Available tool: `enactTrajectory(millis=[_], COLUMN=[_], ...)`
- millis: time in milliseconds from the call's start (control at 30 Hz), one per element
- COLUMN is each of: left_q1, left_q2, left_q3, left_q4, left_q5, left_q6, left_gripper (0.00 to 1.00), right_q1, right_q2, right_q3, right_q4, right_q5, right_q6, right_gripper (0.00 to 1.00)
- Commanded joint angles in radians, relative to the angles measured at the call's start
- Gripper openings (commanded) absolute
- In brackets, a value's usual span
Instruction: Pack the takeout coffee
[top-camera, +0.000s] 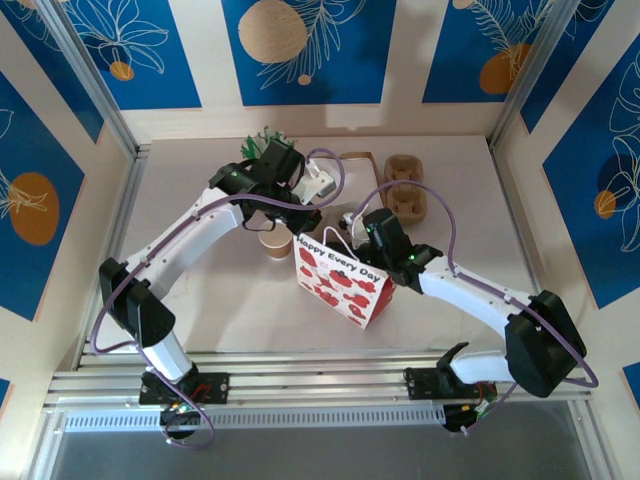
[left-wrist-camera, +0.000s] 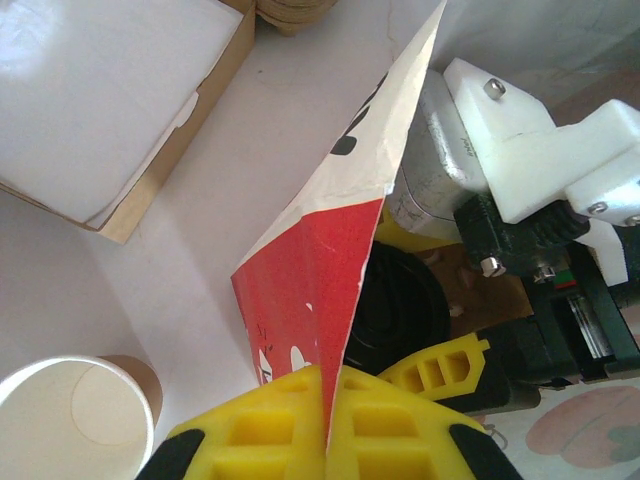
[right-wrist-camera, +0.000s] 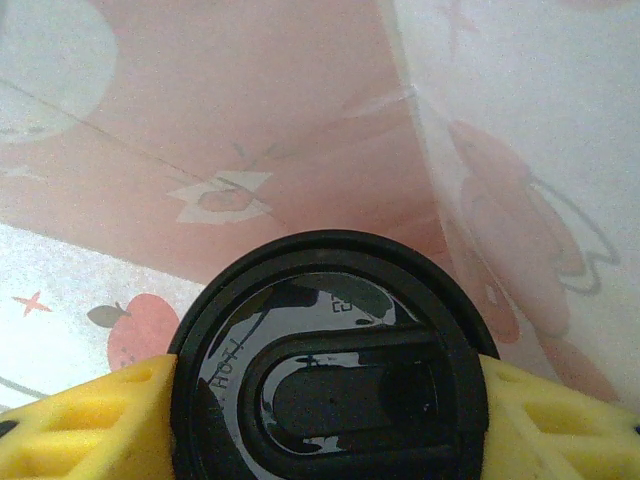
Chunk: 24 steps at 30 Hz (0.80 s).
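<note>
Right gripper (right-wrist-camera: 325, 430) half-spread, clamping black lid (right-wrist-camera: 325, 340); left gripper (left-wrist-camera: 329, 388) pinching bag (left-wrist-camera: 320, 250) edge

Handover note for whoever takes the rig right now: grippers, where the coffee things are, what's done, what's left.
Left gripper: shut on the rim of the gift bag, holding it open.
Right gripper: jaws clamped on the black lid, inside the bag.
Paper cup: upright on the table beside the bag, no lid on, looks empty.
Done: bag opened, lid brought in.
Left: release the lid, then put the cup in the bag.
</note>
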Motion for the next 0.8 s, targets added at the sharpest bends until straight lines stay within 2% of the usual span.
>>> enactTrajectory(millis=[0,400,767], left_q1=[0.007,0.007,0.008], left_q2=[-0.056,-0.054,-0.058], left_q3=[0.001,-0.004,-0.007], left_q4=[0.007,0.009,0.012], left_q5=[0.012,0.014,0.010], left_q6=[-0.001,-0.001,-0.001], left_gripper=[0.03,0.03,0.03], right_q1=[-0.006,0.048,0.054], right_q2=[0.030,0.021,0.008], right_q3=[-0.043,0.022,0.045], right_q4=[-0.045,-0.122,-0.157], right_q5=[0.013,0.050,0.065], right_q6=[0.027,0.012,0.007], right_gripper=[0.40,0.44,0.56])
